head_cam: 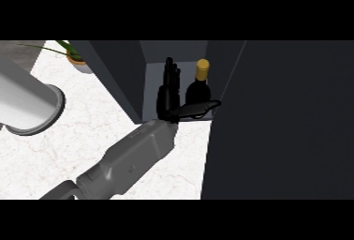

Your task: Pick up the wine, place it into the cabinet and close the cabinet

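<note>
A dark wine bottle (198, 90) with a gold top stands upright inside the open cabinet (153, 77), toward its right side. My left hand (168, 96) reaches into the cabinet just left of the bottle, with its fingers straight and pointing inward. Its thumb (197, 108) sticks out to the right across the front of the bottle's lower part. The fingers are not curled round the bottle. My grey left forearm (131, 157) comes in from the lower left. My right hand does not show.
The cabinet's dark door (290, 117) stands open and fills the right of the view. A large white cylinder (27, 105) stands at the left on the marble counter (83, 133). A potted plant (75, 57) sits at the back left.
</note>
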